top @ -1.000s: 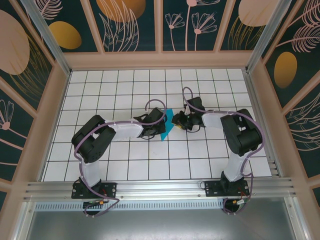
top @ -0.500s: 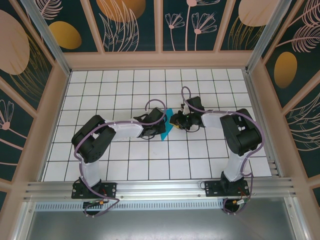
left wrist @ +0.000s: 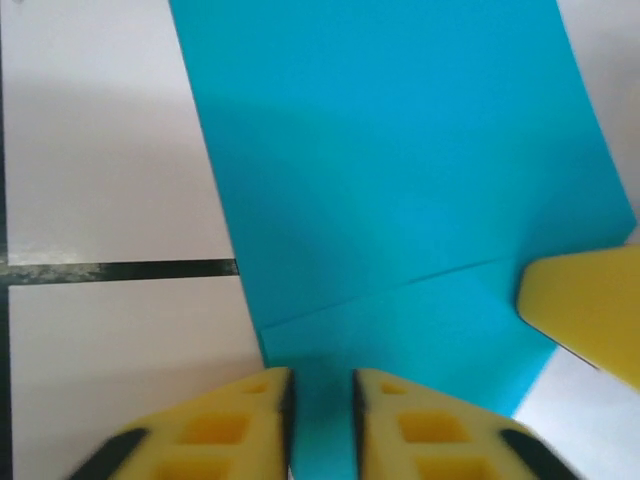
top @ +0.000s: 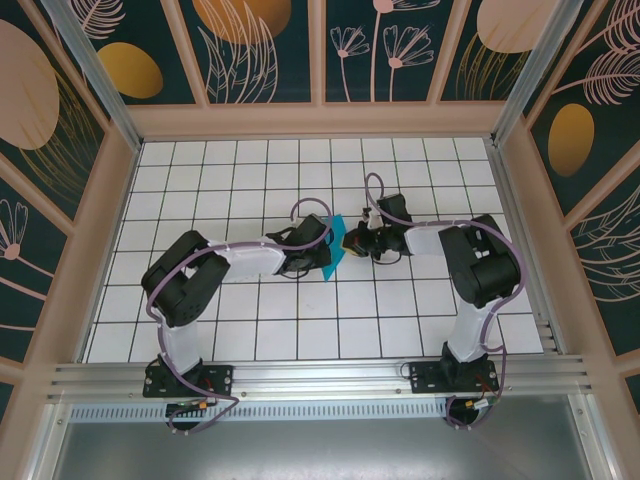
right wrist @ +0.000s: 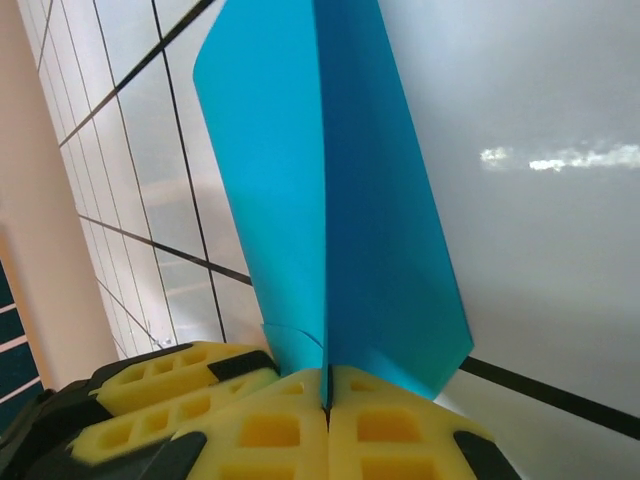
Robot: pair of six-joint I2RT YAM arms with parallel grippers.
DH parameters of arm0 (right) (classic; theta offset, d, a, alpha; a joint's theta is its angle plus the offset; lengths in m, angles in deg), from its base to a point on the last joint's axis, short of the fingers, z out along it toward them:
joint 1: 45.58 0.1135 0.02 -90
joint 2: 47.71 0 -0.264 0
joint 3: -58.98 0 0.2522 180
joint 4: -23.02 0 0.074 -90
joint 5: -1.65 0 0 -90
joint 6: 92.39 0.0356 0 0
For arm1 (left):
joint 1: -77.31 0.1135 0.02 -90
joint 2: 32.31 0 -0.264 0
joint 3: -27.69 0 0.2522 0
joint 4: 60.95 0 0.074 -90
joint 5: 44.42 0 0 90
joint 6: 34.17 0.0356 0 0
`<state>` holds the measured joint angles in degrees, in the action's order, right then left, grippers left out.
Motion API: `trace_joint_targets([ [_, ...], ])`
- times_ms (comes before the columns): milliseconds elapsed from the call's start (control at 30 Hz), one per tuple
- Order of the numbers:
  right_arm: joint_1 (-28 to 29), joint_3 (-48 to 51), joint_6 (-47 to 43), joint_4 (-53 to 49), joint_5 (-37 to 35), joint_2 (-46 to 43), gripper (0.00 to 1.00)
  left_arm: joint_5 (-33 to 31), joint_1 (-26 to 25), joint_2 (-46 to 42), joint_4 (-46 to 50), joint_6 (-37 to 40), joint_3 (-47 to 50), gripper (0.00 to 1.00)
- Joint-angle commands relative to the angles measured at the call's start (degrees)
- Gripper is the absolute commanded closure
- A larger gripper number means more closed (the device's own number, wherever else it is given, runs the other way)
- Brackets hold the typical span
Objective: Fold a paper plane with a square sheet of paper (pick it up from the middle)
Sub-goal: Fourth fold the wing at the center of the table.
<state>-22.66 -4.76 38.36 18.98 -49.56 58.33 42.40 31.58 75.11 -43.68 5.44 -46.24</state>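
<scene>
**A:** How are the 2 arms posed?

**B:** Both reach low over the bench (top: 250,170) toward its middle. The left arm is bent at the elbow above its base, and its forearm runs to the right. The right arm is bent the same way, with its forearm running to the left. The left end effector (top: 316,254) and the right end effector (top: 352,243) nearly meet tip to tip.

**A:** Where is the sheet of paper (top: 333,262)?

**B:** Directly between the 2 end effectors, just ahead of each one's tips.

**A:** Is the left end effector (left wrist: 322,385) gripping it?

**B:** Its yellow fingers stand slightly apart. The teal sheet of paper (left wrist: 400,150) shows through the narrow gap and spreads out ahead of the tips. A finger (left wrist: 585,310) of the right end effector sits at the sheet's edge, ahead and to the right.

**A:** And the right end effector (right wrist: 327,385)?

**B:** Its pads are pressed together, clamped on the near edge of the sheet of paper (right wrist: 330,200). The paper extends from the seam in 2 layers, and a crease runs straight away from the tips.
</scene>
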Motion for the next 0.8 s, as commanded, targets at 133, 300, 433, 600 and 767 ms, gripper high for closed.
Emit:
trace_joint_targets([
  [133,1.4,1.1,2.5,-2.2,-9.1,-8.6,1.00,4.1,0.9,-8.8,-4.6,6.3,2.6,0.52],
  [300,4.1,0.9,8.5,-6.5,-18.1,-13.7,1.00,5.2,1.5,-14.9,-9.7,11.4,7.4,0.41],
  [433,6.1,0.3,15.6,-9.0,-24.5,-16.4,1.00,6.1,1.7,-18.6,-13.9,17.8,11.4,0.32],
  [600,9.7,-2.9,22.2,-12.1,-29.2,-16.7,1.00,6.5,1.9,-22.7,-22.0,26.4,18.0,0.22],
  [767,13.3,-6.9,26.3,-14.1,-32.6,-14.2,1.00,4.8,2.8,-27.2,-31.4,30.8,25.0,0.22],
])
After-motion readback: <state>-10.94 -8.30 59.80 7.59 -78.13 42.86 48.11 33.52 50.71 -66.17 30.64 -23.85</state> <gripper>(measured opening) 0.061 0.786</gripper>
